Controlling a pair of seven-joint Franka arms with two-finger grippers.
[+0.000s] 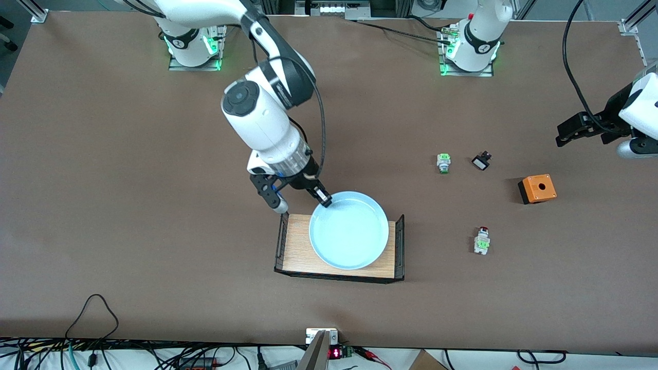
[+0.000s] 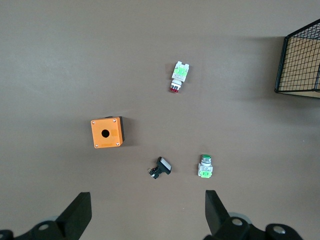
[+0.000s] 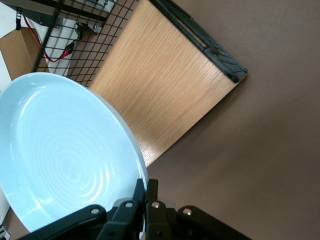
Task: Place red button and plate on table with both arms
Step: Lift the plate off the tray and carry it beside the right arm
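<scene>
plate and red button: where each lies from its end effector

plate (image 1: 349, 230): round, light blue, shallow. sits over the wooden tray (image 1: 298, 246), lifted well clear of the board. the right end effector (image 1: 325, 199) has its fingers pinched shut on the rim at the edge nearest the right arm's base; the right wrist view shows the rim caught between the closed fingertips, the plate spreading away from them over the board. bare desk (image 1: 128, 205) lies all round the tray, widest toward the right arm's end, so i judge the carry goes outward past a wire end.

red button (image 1: 482, 240): small switch, red cap, whitish body, green block. lies on its side on the desk, toward the left arm's end, well apart from the tray, nearer the front camera than the orange box (image 1: 537, 188), the green-capped switch (image 1: 443, 163) and the black-and-white part (image 1: 481, 162). its long axis runs roughly toward and away from the front camera, cap at the farther end.

left end effector (image 2: 147, 215): fingers spread wide, nothing held, hanging high over the desk's left-arm end and waiting. it is plainly the nearer arm to the button; in its wrist view the button shows past the box.
</scene>
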